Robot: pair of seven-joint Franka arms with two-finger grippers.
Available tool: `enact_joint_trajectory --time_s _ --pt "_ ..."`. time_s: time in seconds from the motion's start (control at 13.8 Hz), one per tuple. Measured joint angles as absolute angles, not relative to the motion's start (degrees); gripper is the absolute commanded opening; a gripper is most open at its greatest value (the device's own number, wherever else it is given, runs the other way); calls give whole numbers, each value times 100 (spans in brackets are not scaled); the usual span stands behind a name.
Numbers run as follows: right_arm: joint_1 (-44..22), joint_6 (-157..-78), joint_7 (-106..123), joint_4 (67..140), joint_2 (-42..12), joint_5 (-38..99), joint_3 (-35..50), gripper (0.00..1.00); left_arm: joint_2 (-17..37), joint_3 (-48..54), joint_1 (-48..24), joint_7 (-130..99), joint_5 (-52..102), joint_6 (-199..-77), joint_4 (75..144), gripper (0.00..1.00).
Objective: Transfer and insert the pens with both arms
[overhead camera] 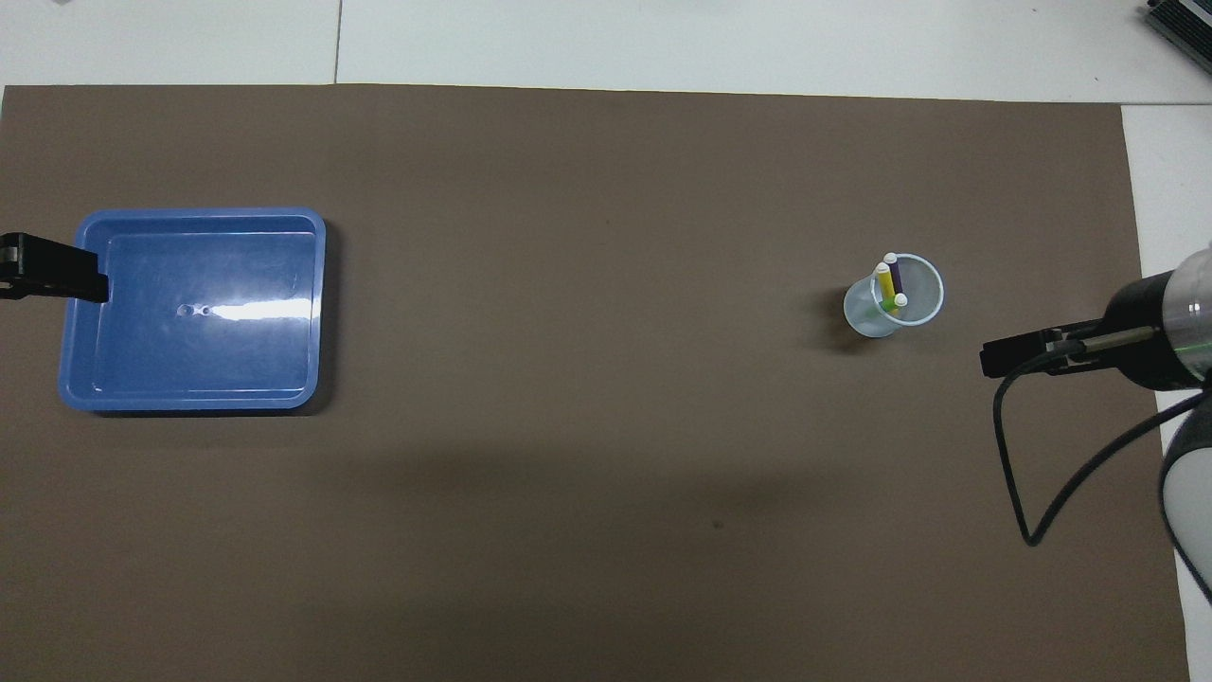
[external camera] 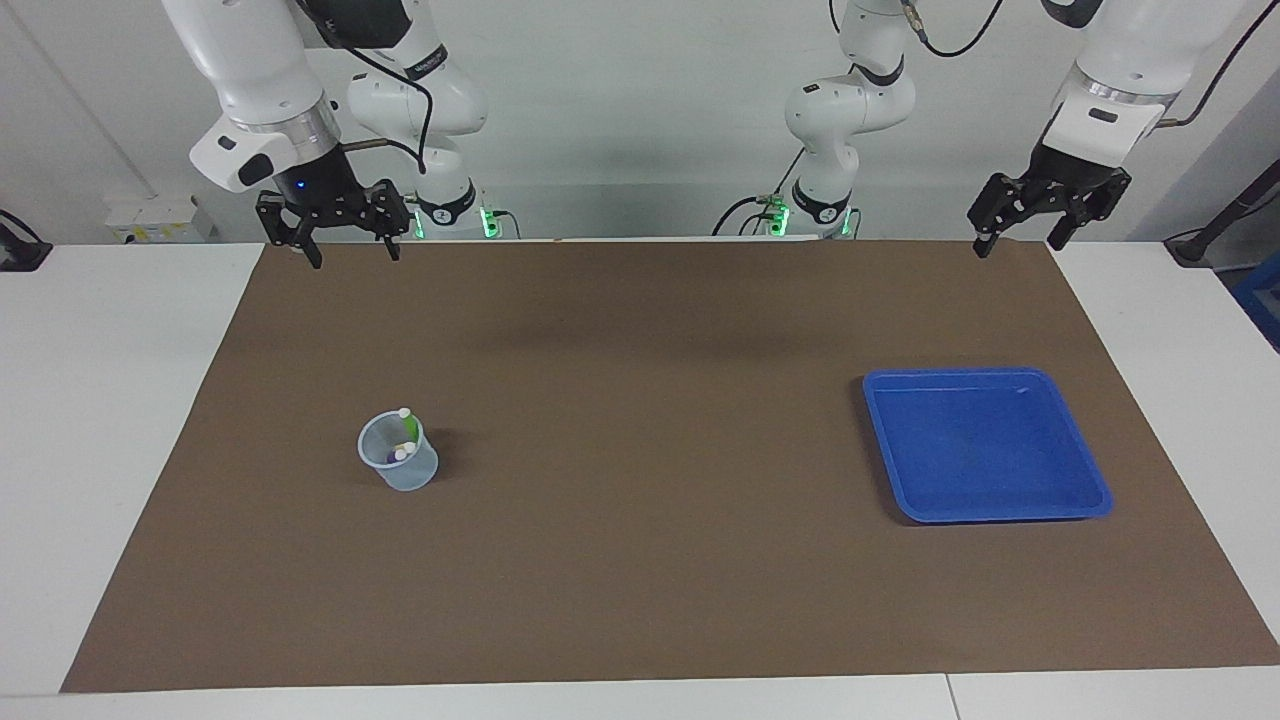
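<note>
Three pens, one purple, one yellow and one green, stand cap-up in a clear cup on the brown mat, toward the right arm's end of the table. My right gripper hangs open and empty high over the mat's edge by the robots, well apart from the cup. Over the same edge at the left arm's end, my left gripper is also raised, open and empty. In the overhead view only a black part of each gripper shows at the sides.
A blue tray with nothing in it lies on the mat toward the left arm's end, also seen from above as the tray. The brown mat covers most of the white table. The right arm's black cable loops down.
</note>
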State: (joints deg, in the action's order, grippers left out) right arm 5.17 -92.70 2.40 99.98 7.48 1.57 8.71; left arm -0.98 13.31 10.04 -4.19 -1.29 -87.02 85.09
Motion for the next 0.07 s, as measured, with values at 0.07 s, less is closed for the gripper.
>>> enact_joint_trajectory --time_s 0.07 --pt "517 -9270 240 10005 750 157 872 100 -98 1331 1004 -419 -129 -8701 8509 100"
